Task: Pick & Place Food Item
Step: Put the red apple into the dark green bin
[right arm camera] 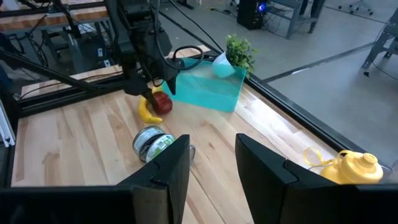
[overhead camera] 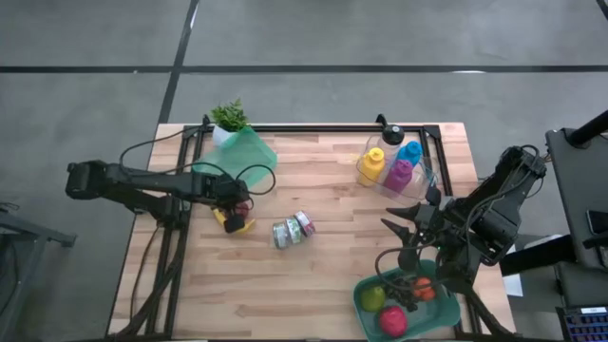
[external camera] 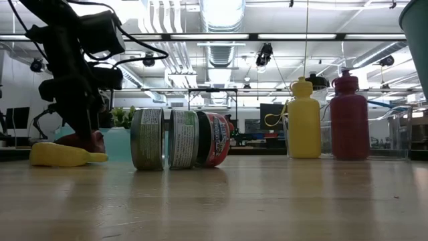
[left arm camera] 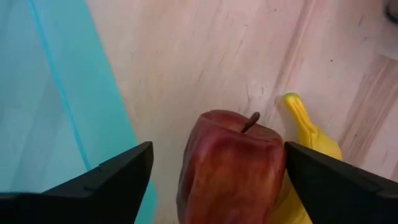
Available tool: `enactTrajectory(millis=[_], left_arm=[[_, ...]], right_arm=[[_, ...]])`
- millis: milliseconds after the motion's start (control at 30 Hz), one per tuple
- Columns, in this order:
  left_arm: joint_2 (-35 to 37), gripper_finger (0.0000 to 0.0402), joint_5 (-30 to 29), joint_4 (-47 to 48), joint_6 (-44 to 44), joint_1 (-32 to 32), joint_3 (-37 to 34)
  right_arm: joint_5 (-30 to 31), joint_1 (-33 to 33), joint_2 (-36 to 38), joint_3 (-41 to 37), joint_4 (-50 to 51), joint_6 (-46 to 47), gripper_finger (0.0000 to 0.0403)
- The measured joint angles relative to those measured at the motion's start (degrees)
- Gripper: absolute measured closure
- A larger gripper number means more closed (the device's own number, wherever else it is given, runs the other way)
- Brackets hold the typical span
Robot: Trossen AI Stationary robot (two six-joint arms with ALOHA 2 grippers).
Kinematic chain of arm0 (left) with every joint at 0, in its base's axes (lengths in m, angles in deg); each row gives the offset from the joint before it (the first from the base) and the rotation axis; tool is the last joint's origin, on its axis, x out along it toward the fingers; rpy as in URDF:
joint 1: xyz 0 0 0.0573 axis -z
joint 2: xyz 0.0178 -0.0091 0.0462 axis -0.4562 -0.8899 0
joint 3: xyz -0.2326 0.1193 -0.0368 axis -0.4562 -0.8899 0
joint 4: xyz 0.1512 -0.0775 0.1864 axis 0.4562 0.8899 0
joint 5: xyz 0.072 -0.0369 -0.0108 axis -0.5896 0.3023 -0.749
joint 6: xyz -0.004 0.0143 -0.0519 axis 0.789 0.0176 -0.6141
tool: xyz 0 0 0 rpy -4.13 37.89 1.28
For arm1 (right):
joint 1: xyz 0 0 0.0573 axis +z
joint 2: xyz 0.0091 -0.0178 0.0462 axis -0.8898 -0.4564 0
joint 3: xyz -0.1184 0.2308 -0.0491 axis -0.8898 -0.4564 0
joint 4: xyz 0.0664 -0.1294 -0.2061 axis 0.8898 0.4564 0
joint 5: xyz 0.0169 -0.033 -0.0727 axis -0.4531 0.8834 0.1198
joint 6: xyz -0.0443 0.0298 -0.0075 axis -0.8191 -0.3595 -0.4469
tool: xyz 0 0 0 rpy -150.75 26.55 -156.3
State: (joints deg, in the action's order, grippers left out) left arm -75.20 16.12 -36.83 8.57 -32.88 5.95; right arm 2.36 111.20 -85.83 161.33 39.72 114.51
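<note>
Closest to your left wrist camera sits the red apple [left arm camera: 231,167], stem up, filling the lower middle of that frame between the two dark fingers [left arm camera: 109,180], which stand apart on either side of it without clearly pressing on it. You can see the banana [left arm camera: 306,140] touching the apple on its right side there, and a teal box [left arm camera: 43,99] fills the left of the frame. From above, your left gripper [overhead camera: 231,200] is left of center, over the apple and banana, just below the teal box and the small potted plant [overhead camera: 229,118] at the wooden table's [overhead camera: 313,275] upper left edge. Three cans [overhead camera: 293,229] lie on their sides in a row near the middle. Colored bottles [overhead camera: 391,163] stand together at the upper right. Your right gripper [overhead camera: 410,249] hangs at the lower right, above a green bowl [overhead camera: 372,318] holding fruit, its fingers [right arm camera: 268,169] a narrow gap apart with nothing between them.
</note>
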Motion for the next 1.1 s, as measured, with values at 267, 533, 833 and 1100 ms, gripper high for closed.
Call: enactTrajectory(millis=[267, 533, 833, 1100], left_arm=[[-0.1, 0.0101, -0.3, 0.1, -1.0, 0.0, 0.0], [-0.3, 0.0158, 1.7, 0.2, -7.8, 0.0, -0.4], [-0.3, 0.0180, 3.7, -2.0, -9.7, 0.0, -0.5], [-0.4, 0.0182, 5.8, -1.3, -10.8, 0.0, 1.9]], right_arm=[[0.0, 0.0, 0.0, 0.0, 0.0, 0.0, 0.0278], [0.0, 0.0, 0.0, 0.0, 0.0, 0.0, 0.0278], [0.0, 0.0, 0.0, 0.0, 0.0, 0.0, 0.0278], [0.0, 0.0, 0.0, 0.0, 0.0, 0.0, 0.0278]])
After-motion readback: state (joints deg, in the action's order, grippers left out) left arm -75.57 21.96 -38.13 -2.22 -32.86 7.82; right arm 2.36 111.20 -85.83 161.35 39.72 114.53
